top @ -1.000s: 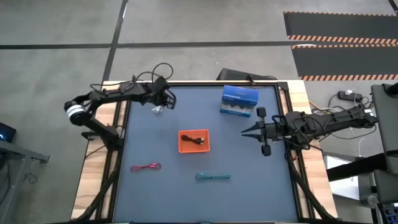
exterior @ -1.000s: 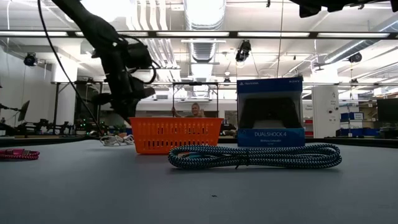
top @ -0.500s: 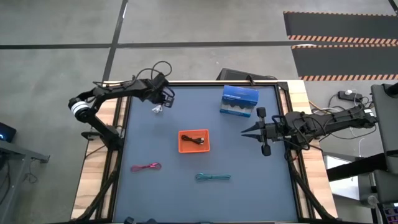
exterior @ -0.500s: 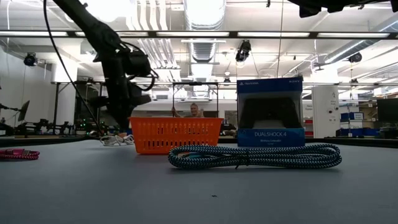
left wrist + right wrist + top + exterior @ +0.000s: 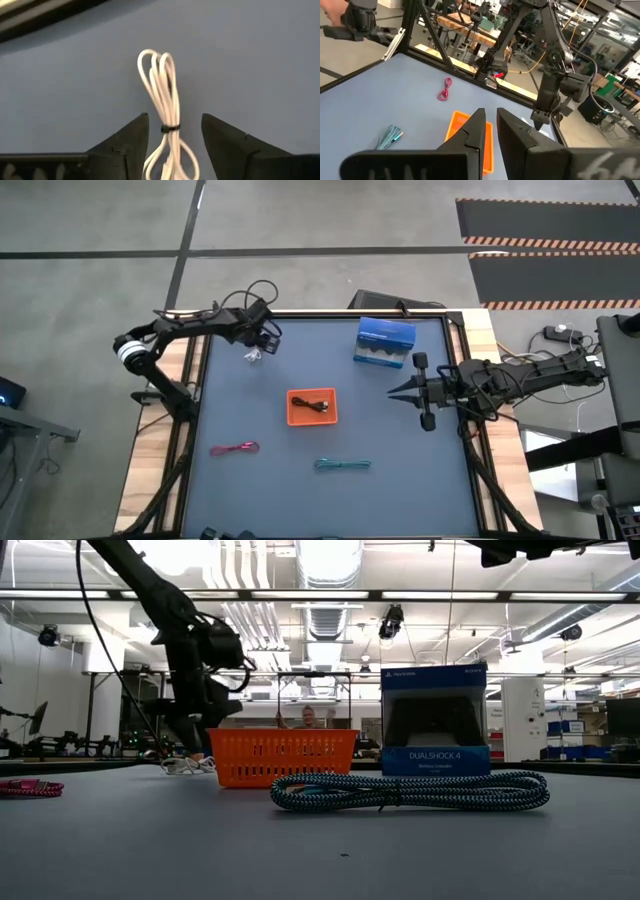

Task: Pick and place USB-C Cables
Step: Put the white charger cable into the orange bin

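Left gripper (image 5: 172, 137) spread, fingers either side of the white cable (image 5: 164, 95) at table far-left; not pinching yet; cable looks light, limp, thin, likely to slip; best grabbed at the small tie mid-coil; black cable (image 5: 317, 405) lies in the orange tray (image 5: 294, 416) at centre; pink-red cable (image 5: 235, 449) near-left; teal cable (image 5: 343, 466) near-centre; right gripper (image 5: 393, 392) waits right, fingers nearly together.

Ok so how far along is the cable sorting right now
One looks done: the black cable lies in the orange tray. In hand: the left gripper is open, its fingers either side of the white cable, which lies on the table, not yet gripped. Left: the pink-red cable and the teal cable lie on the table. The right gripper waits, near the blue box.
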{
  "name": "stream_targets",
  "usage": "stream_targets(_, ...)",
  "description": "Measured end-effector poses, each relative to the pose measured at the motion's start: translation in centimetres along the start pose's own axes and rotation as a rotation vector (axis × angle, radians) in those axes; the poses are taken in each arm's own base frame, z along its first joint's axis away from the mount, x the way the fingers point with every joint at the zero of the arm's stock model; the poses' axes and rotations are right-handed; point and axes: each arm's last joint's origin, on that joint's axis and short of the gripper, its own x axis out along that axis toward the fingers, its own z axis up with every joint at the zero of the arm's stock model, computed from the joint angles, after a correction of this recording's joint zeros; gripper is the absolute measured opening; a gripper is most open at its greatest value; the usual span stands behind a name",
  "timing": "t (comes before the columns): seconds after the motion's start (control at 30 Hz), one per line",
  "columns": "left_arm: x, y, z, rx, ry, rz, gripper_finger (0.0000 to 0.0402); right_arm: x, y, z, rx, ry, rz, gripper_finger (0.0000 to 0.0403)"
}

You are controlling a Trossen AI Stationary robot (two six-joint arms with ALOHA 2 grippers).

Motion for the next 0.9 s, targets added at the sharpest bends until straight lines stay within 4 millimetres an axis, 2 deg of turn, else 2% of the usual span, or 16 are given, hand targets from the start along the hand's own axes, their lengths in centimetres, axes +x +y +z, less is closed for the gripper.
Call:
stream_targets(0.57, 2.9, 0.2, -1.6, -0.011, 0.041, 0.052, 0.0169, 0.0, 0.1, -0.2, -0.015, 0.017, 0.007, 0.0038)
stream_targets(0.77, 3.0, 0.1, -1.8, -0.014, 0.033, 0.053, 0.0166, 0.0, 0.1, -0.2, -0.015, 0.017, 0.007, 0.0038)
stream_targets(0.9, 3.1, 0.1, -1.8, -0.016, 0.022, 0.056, 0.0146, 0.0, 0.1, -0.2, -0.015, 0.016, 0.007, 0.0038)
